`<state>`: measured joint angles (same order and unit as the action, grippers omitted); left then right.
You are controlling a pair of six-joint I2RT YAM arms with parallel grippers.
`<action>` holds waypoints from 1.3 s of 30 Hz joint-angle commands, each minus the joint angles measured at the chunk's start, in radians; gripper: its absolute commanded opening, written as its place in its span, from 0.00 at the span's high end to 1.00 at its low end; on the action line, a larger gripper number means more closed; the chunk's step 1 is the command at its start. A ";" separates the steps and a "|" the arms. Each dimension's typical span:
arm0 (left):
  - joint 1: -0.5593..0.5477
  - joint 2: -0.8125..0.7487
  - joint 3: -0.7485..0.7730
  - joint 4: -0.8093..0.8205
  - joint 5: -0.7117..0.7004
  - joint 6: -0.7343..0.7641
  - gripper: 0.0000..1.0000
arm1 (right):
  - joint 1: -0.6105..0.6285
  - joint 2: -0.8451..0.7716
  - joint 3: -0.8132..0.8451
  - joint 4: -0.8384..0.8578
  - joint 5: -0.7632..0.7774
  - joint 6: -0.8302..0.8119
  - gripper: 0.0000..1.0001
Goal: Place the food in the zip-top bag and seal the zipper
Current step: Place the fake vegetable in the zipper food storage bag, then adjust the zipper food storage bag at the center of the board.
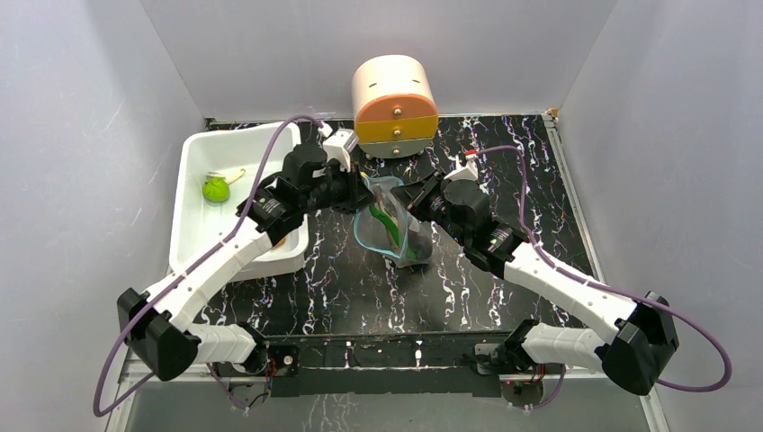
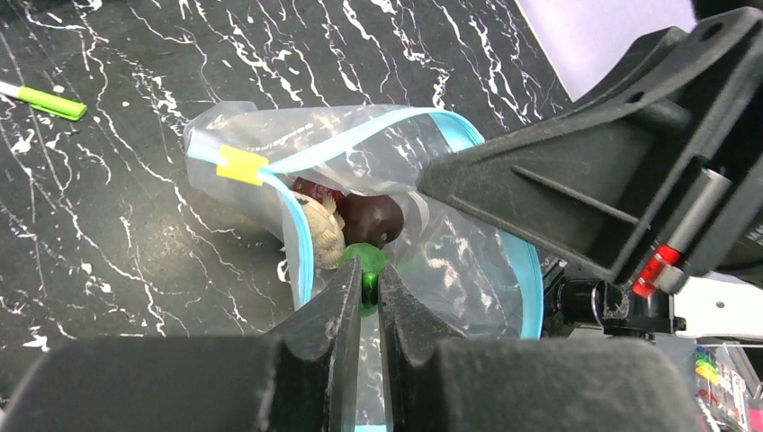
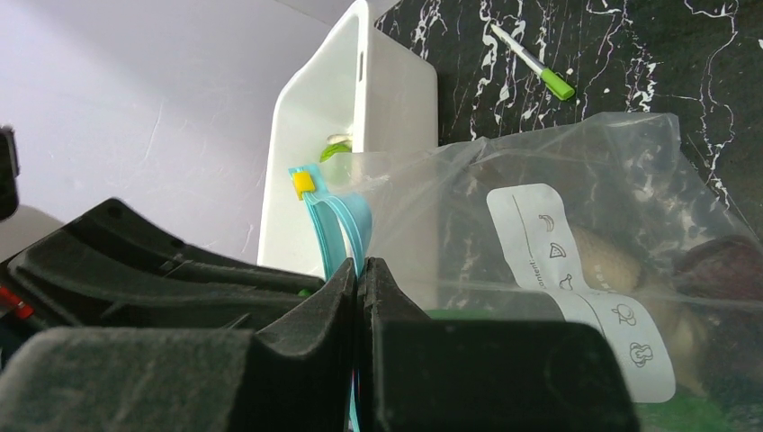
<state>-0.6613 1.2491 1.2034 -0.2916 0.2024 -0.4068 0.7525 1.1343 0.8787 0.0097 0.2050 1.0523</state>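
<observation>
the zip-top bag is standing mid-table, mouth gaping. the left gripper is pinching the green pepper tip over the mouth. the right gripper is clamping shut on the zipper edge. the pepper could be catching the rim and dragging the bag loose.

— What do the arms look like?
— The left arm and right arm both have white shells on the long links, with chunky black joint housings between them.
— Cables?
— A purple cable loops off each arm.
— And up close?
— The fingers are matte black and flat-faced. A small red tab sits on the right wrist's black frame.
</observation>
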 commanded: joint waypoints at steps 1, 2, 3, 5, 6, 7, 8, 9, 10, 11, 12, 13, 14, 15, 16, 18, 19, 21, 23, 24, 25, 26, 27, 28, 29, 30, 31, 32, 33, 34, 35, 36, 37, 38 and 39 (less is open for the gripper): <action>-0.004 0.060 0.079 0.004 0.065 0.047 0.94 | 0.003 -0.016 0.019 0.058 -0.023 -0.005 1.00; -0.004 0.076 0.090 0.001 0.075 0.052 0.94 | 0.004 -0.017 0.020 0.058 -0.029 -0.009 1.00; -0.004 0.088 0.096 0.003 0.081 0.057 0.94 | 0.003 -0.018 0.019 0.056 -0.034 -0.010 1.00; -0.004 0.107 0.096 0.014 0.076 0.070 0.95 | 0.003 -0.018 0.017 0.058 -0.047 -0.011 1.00; -0.004 0.113 0.095 0.017 0.063 0.076 0.94 | 0.003 -0.019 0.015 0.061 -0.056 -0.010 1.00; -0.004 0.114 0.092 0.018 0.049 0.079 0.94 | 0.003 -0.019 0.013 0.064 -0.064 -0.009 1.00; -0.004 0.133 0.092 0.015 0.024 0.083 0.94 | 0.003 -0.021 0.011 0.068 -0.071 -0.009 1.00; -0.004 0.145 0.095 0.009 -0.005 0.086 0.94 | 0.003 -0.021 0.012 0.070 -0.076 -0.009 1.00; -0.005 0.154 0.099 0.001 -0.036 0.088 0.92 | 0.004 -0.023 0.012 0.070 -0.078 -0.010 1.00; -0.005 0.161 0.106 -0.007 -0.066 0.090 0.89 | 0.004 -0.025 0.012 0.069 -0.079 -0.012 1.00; -0.004 0.169 0.114 -0.017 -0.088 0.091 0.87 | 0.003 -0.028 0.012 0.065 -0.074 -0.016 1.00; -0.004 0.177 0.128 -0.032 -0.107 0.089 0.83 | 0.003 -0.029 0.013 0.063 -0.068 -0.020 1.00; -0.004 0.185 0.145 -0.048 -0.114 0.087 0.78 | 0.003 -0.032 0.013 0.060 -0.063 -0.025 1.00; -0.004 0.191 0.162 -0.066 -0.117 0.084 0.69 | 0.003 -0.034 0.012 0.058 -0.061 -0.028 1.00; -0.004 0.197 0.181 -0.086 -0.118 0.080 0.61 | 0.003 -0.035 0.012 0.055 -0.054 -0.032 1.00; -0.004 0.196 0.214 -0.122 -0.091 0.069 0.50 | 0.003 -0.039 0.012 0.047 -0.037 -0.035 1.00; -0.004 0.189 0.230 -0.132 -0.056 0.063 0.42 | 0.003 -0.042 0.013 0.042 -0.032 -0.036 1.00; -0.004 0.164 0.256 -0.149 0.009 0.061 0.27 | 0.001 -0.040 0.021 0.030 -0.018 -0.035 1.00; -0.005 0.129 0.272 -0.183 0.019 0.056 0.25 | 0.002 -0.037 0.032 0.005 0.005 -0.037 1.00; -0.004 0.124 0.281 -0.209 -0.006 0.057 0.25 | 0.002 -0.037 0.037 -0.003 0.015 -0.037 1.00; -0.004 0.092 0.286 -0.245 -0.042 0.058 0.25 | 0.001 -0.037 0.038 -0.007 0.024 -0.037 1.00; -0.004 0.075 0.287 -0.293 -0.090 0.060 0.25 | 0.002 -0.037 0.040 -0.008 0.029 -0.037 1.00; -0.004 0.057 0.282 -0.320 -0.137 0.061 0.26 | 0.001 -0.038 0.040 -0.008 0.033 -0.036 1.00; -0.004 0.041 0.274 -0.345 -0.175 0.060 0.27 | 0.002 -0.038 0.040 -0.008 0.036 -0.037 1.00; -0.003 0.029 0.263 -0.359 -0.203 0.057 0.28 | 0.002 -0.037 0.042 -0.007 0.036 -0.037 1.00; -0.003 0.011 0.250 -0.372 -0.219 0.053 0.30 | 0.001 -0.037 0.044 -0.005 0.035 -0.037 1.00; -0.003 0.002 0.236 -0.382 -0.232 0.045 0.33 | 0.001 -0.037 0.044 -0.002 0.034 -0.037 1.00; -0.002 -0.002 0.227 -0.390 -0.240 0.032 0.38 | 0.002 -0.036 0.043 0.003 0.033 -0.036 1.00; -0.002 -0.004 0.218 -0.401 -0.243 0.018 0.42 | 0.001 -0.035 0.043 0.005 0.033 -0.037 1.00; -0.001 -0.005 0.209 -0.410 -0.238 0.004 0.46 | 0.001 -0.033 0.044 0.006 0.033 -0.037 1.00; -0.001 -0.006 0.202 -0.418 -0.231 -0.010 0.49 | 0.002 -0.032 0.043 0.006 0.033 -0.037 1.00; -0.002 -0.010 0.189 -0.424 -0.221 -0.024 0.51 | 0.001 -0.030 0.046 0.006 0.034 -0.037 1.00; -0.001 -0.014 0.176 -0.429 -0.211 -0.037 0.52 | 0.001 -0.030 0.047 0.003 0.034 -0.037 1.00; -0.001 -0.022 0.160 -0.434 -0.204 -0.047 0.53 | 0.001 -0.030 0.049 0.000 0.036 -0.039 1.00; -0.001 -0.035 0.144 -0.434 -0.199 -0.058 0.53 | 0.002 -0.031 0.051 -0.004 0.042 -0.042 1.00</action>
<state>-0.6628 1.2346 1.4055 -0.6559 -0.0010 -0.4072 0.7517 1.1191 0.8787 -0.0280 0.2150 1.0233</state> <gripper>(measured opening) 0.478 0.009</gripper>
